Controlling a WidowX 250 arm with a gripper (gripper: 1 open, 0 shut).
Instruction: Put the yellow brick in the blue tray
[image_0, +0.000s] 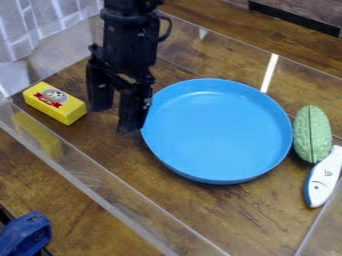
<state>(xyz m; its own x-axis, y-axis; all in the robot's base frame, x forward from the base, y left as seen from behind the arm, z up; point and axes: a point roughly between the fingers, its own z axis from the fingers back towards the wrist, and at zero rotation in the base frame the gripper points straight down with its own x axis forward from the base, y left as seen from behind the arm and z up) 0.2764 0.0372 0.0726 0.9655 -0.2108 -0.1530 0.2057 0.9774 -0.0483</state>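
Note:
The yellow brick (54, 102) lies on the wooden table at the left, its white-and-red label facing up. The blue tray (219, 130), a large round shallow dish, holds nothing and sits in the middle. My black gripper (115, 112) points straight down between the two, just left of the tray's rim and right of the brick. Its fingers (99, 96) stand apart and open, with nothing between them. The brick is a short gap away from the nearest finger, not touched.
A green oval object (311, 134) lies right of the tray, and a white object (322, 178) lies beside it near the right edge. A clear plastic wall (40, 135) runs along the table's left and front. Something blue (20, 236) sits at the bottom left corner.

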